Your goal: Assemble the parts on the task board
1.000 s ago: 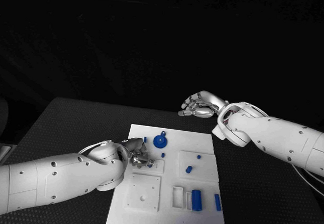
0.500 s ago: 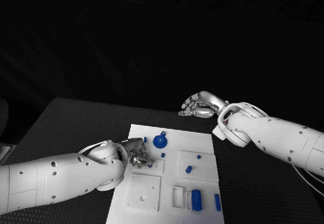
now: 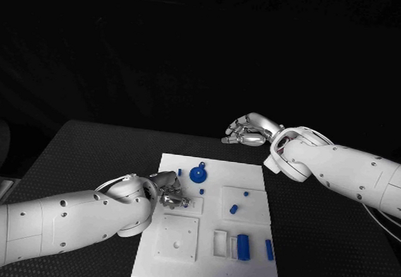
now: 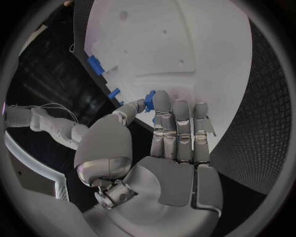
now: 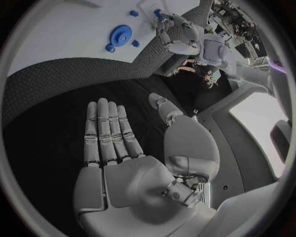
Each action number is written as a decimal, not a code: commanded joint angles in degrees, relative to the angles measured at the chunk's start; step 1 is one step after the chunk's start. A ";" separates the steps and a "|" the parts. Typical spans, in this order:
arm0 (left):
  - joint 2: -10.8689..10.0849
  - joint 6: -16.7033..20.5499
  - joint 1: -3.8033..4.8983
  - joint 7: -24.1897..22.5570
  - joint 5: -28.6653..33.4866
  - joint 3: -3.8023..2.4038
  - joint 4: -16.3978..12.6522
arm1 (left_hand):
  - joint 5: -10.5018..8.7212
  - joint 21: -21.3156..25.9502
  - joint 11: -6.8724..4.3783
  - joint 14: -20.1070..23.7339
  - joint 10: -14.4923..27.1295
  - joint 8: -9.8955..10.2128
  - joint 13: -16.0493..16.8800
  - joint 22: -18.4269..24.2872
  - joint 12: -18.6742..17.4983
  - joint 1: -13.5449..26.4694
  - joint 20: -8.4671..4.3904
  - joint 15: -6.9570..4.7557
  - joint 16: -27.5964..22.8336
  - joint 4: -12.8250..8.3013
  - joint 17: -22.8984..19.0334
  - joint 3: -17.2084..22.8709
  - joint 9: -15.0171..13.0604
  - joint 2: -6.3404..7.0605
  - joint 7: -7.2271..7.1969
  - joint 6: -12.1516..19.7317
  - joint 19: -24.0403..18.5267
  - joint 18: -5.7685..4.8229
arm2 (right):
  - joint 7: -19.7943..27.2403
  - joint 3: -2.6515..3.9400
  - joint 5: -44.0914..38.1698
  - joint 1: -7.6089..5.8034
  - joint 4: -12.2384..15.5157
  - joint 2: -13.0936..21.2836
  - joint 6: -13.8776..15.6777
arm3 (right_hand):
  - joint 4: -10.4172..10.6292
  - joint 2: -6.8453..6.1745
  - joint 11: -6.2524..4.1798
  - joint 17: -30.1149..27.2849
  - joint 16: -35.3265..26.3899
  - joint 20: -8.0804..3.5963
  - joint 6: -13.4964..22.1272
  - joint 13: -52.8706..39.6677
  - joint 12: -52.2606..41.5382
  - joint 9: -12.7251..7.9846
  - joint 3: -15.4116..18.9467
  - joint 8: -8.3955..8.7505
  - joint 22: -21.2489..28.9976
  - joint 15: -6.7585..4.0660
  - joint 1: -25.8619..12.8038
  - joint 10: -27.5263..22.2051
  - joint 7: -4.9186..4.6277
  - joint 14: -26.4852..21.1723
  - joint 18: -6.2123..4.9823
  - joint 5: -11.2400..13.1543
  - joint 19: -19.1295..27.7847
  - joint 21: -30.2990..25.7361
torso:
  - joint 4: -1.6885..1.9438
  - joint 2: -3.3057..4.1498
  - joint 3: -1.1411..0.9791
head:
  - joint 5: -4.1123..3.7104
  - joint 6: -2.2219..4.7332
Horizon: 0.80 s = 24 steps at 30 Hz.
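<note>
The white task board (image 3: pixel 253 174) lies mid-table. My left hand (image 3: pixel 166 190) rests low over its left part, next to a small raised square. In the left wrist view the thumb and a fingertip (image 4: pixel 162 100) pinch a small blue part (image 4: pixel 149 100), while the other fingers lie straight. A blue gear (image 3: pixel 198 174) and a small blue peg (image 3: pixel 202 191) sit just beyond that hand. My right hand (image 3: pixel 249 132) hovers above the table past the board's far edge. Its fingers (image 5: pixel 108 128) are stretched flat and hold nothing.
On the board's right half are a short blue piece (image 3: pixel 233 209), a thick blue block (image 3: pixel 243 247) beside a white frame and a slim blue bar (image 3: pixel 269 249). A raised white square plate (image 3: pixel 176 238) sits near the front left. Black table surrounds the board.
My left hand has shifted very slightly over the board. The right arm has stayed where it was.
</note>
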<state>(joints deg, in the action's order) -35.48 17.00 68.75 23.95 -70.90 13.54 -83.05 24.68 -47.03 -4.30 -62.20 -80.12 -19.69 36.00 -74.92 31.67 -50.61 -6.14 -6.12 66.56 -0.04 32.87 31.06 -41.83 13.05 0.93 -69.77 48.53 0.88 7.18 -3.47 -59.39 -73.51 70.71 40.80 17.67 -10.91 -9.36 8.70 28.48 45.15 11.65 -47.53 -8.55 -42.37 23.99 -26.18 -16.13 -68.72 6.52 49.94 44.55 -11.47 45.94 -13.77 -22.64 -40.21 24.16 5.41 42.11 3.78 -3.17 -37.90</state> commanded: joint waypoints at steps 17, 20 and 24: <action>0.09 -0.94 -0.22 -1.41 3.58 -0.22 -0.67 | 2.69 -0.14 0.16 0.70 0.60 0.53 0.08 -1.18 -0.23 -1.18 -5.26 0.14 0.19 -1.83 -0.19 -0.23 -0.11 -2.94 0.31 0.61 -0.63 -0.67 | 0.00 0.01 -0.09 0.10 0.05 0.04 -0.89 | 0.41 -0.22 0.16 -0.11 -0.27 0.29 0.38 0.21 0.27 -0.09 0.08 -0.29 -0.13 0.26 -0.33 0.24 0.16 0.01 -0.70 -0.16 0.09 -0.30 | -0.03 0.04 -0.05 | -0.03 0.15; 0.08 -0.35 -0.22 -1.73 4.20 -0.23 -0.66 | 4.82 -0.23 0.15 0.71 0.60 0.58 0.12 -1.20 -0.18 -2.28 -5.27 0.12 0.28 -3.86 -0.24 -0.11 -0.14 -4.78 0.32 0.60 -0.67 -0.66 | -0.01 0.01 -0.09 0.11 0.04 0.03 -0.89 | 0.43 -0.21 0.16 -0.11 -0.27 0.29 0.38 0.23 0.27 -0.09 0.08 -0.29 -0.14 0.26 -0.33 0.24 0.16 0.01 -0.70 -0.17 0.09 -0.31 | 0.00 0.02 -0.05 | -0.04 0.15; 0.10 -0.08 -0.22 -1.98 4.51 -0.24 -0.53 | 2.53 -0.15 0.20 0.69 0.58 0.84 0.03 -1.06 -0.23 -5.26 -5.21 0.17 0.27 -6.29 -0.45 4.16 0.04 -6.47 0.35 0.53 -0.55 -0.76 | -0.01 0.01 -0.09 0.11 0.04 0.04 -0.91 | 0.45 -0.21 0.16 -0.12 -0.26 0.30 0.38 0.25 0.26 -0.10 0.08 -0.30 -0.15 0.26 -0.34 0.24 0.16 0.00 -0.70 -0.18 0.10 -0.32 | 0.01 0.00 -0.05 | -0.06 0.20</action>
<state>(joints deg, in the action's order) -35.71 16.95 68.77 23.68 -68.25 13.19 -83.20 27.90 -47.03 -3.67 -61.73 -79.71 -19.01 36.07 -74.92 31.67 -53.85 -5.93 -6.03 66.56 -5.68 32.46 33.67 -41.86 8.09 1.34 -69.36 48.33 0.88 7.04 -3.48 -59.38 -73.43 70.69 40.83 17.47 -10.74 -9.35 8.70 28.44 45.15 11.65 -47.54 -8.40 -42.37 23.95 -26.02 -16.13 -68.80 6.52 49.95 44.55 -11.47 45.94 -13.76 -22.64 -40.21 24.16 5.39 42.12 3.75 -3.20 -37.74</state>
